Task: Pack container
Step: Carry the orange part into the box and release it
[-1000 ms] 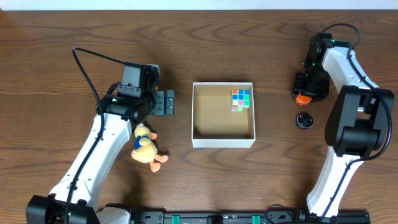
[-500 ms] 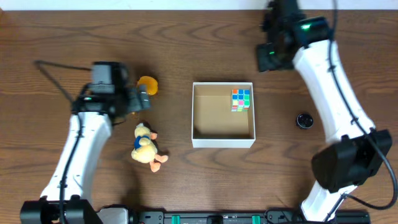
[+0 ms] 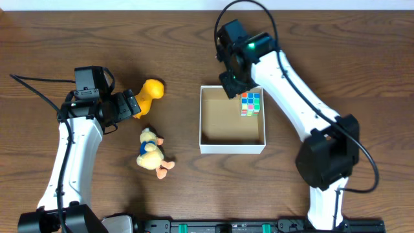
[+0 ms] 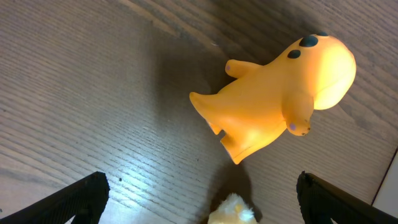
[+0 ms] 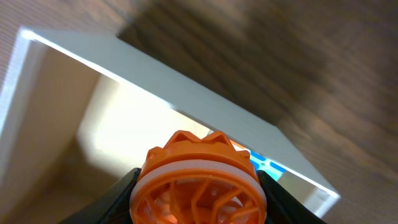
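Observation:
The container (image 3: 231, 148) is a white-walled square box with a brown inside, at the table's middle; its wall also shows in the right wrist view (image 5: 186, 93). A colourful cube (image 3: 251, 103) lies in its far right corner. My right gripper (image 3: 231, 81) hovers over the middle of the box's far edge, shut on an orange ribbed wheel toy (image 5: 196, 180). My left gripper (image 3: 132, 107) is open and empty in the left wrist view (image 4: 202, 208), just left of a yellow-orange figure (image 3: 150, 92) lying on the table (image 4: 273, 102).
A yellow plush duck (image 3: 151, 153) lies on the table left of the box and near the yellow-orange figure; its fluffy top shows in the left wrist view (image 4: 231, 213). My right arm reaches across the table's right half.
My right arm has swung from the far right to over the middle of the box's far edge, carrying the orange toy. My left arm has drawn back to the left, uncovering the yellow-orange figure.

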`<state>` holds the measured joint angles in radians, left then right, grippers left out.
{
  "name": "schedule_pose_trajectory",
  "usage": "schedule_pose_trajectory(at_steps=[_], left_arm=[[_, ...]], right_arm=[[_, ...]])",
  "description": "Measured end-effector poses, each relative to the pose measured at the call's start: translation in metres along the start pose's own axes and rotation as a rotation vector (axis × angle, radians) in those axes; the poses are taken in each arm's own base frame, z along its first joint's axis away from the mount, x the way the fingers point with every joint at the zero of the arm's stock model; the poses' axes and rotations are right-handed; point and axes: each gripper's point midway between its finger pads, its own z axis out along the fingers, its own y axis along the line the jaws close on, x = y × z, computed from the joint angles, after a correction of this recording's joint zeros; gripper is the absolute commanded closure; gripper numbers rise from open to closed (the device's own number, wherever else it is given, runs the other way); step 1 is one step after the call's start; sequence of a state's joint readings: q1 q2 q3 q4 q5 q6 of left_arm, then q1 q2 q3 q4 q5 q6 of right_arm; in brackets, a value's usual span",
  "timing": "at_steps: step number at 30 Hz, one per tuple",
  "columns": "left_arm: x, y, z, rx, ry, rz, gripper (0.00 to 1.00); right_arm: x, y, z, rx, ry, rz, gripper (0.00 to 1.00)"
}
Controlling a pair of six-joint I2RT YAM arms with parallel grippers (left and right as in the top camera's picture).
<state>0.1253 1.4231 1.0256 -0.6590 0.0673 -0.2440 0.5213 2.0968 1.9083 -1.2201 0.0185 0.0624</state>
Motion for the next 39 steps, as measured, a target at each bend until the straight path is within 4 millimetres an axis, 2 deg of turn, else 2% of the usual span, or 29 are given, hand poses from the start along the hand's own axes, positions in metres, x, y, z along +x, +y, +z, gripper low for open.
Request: schedule_pose_trajectory(at_steps=[3,11,26,27,32,37,39], left_arm=[[0.000,0.000,0.000,0.000,0.000,0.000,0.02],[0.000,0.000,0.000,0.000,0.001,0.000,0.02],[0.001,0.000,0.000,0.003,0.004,0.000,0.02],[0.001,0.000,0.000,0.003,0.004,0.000,0.02],[0.001,0.000,0.000,0.003,0.004,0.000,0.02],[0.003,0.000,0.000,0.000,0.012,0.000,0.02],[0.003,0.000,0.000,0.000,0.012,0.000,0.02]], right_arm=[[0.004,0.006,0.009,-0.001,0.027,-0.014,0.67],[0.005,0.027,0.014,-0.026,0.025,-0.051,0.67],[0.029,0.025,0.064,-0.026,0.069,-0.050,0.65],[0.030,0.025,0.066,-0.025,0.070,-0.050,0.64],[0.027,0.025,0.068,-0.026,0.058,-0.046,0.39],[0.026,0.025,0.068,-0.026,0.053,-0.042,0.34],[0.025,0.025,0.068,-0.026,0.050,-0.042,0.34]])
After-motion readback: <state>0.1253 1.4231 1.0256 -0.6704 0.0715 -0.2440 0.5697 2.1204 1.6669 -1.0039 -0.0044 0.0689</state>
